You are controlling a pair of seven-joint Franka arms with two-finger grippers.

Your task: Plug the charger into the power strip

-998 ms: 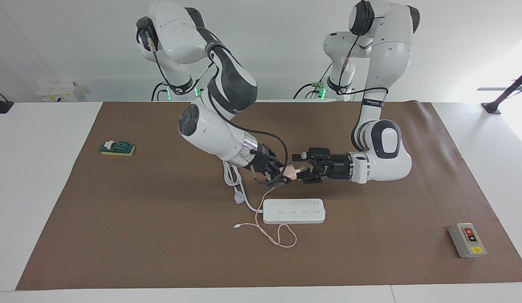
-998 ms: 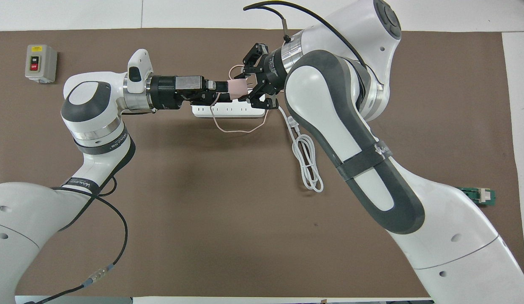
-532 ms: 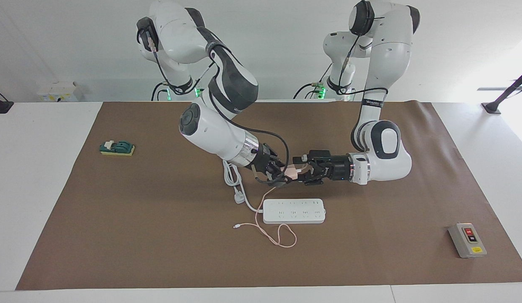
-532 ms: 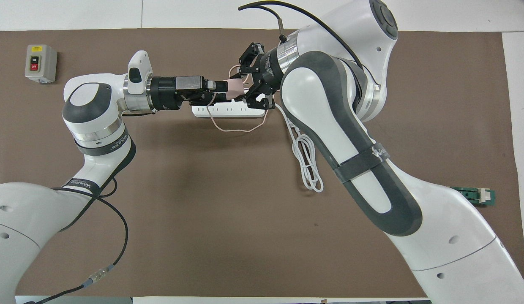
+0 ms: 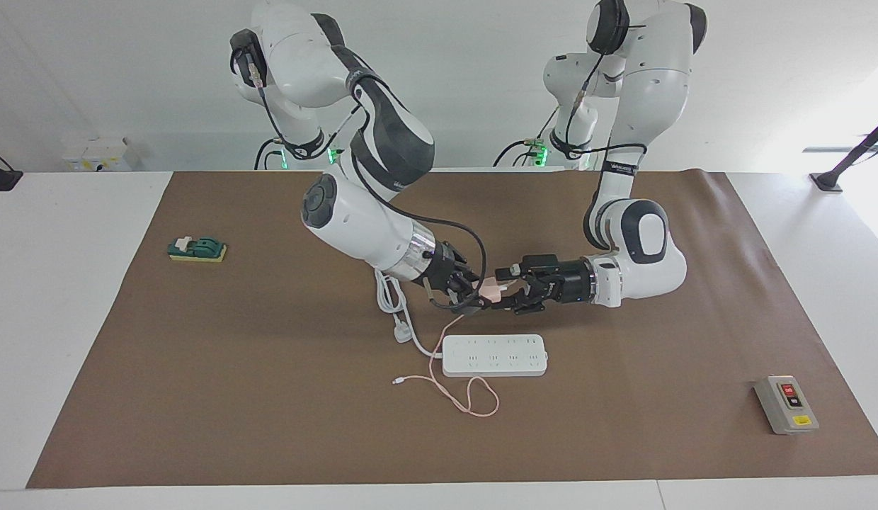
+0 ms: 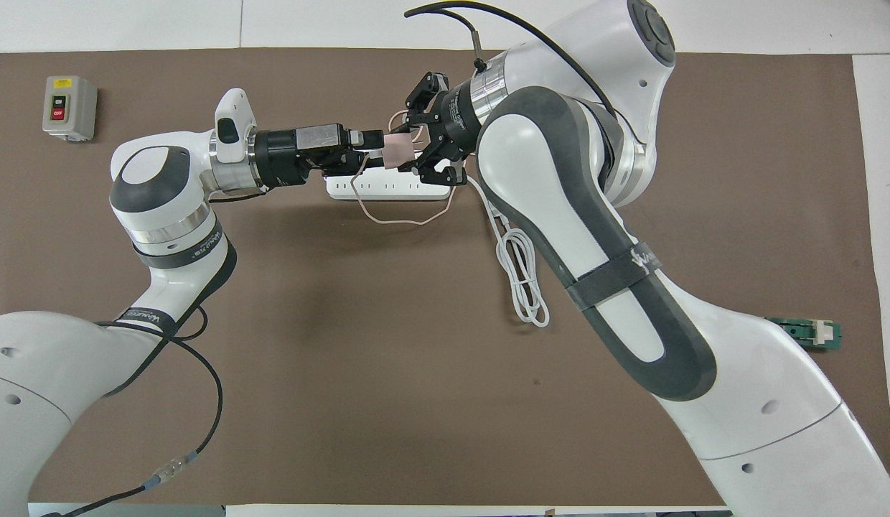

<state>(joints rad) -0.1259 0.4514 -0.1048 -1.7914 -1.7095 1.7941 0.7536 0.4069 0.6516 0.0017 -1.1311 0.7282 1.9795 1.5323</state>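
The pale pink charger hangs in the air over the mat, just nearer the robots than the power strip. My right gripper is shut on it. Its thin pink cable trails down and loops on the mat beside the strip. My left gripper stands open, level with the charger, with its tips right at the cube's free side. Whether they touch it I cannot tell. The white power strip lies flat with its sockets facing up.
The strip's thick white cord and three-pin plug lie coiled toward the right arm's end. A grey button box sits toward the left arm's end. A green and yellow block rests toward the right arm's end.
The right gripper has held the charger still. The left arm has shifted its wrist and elbow a little, staying open at the charger.
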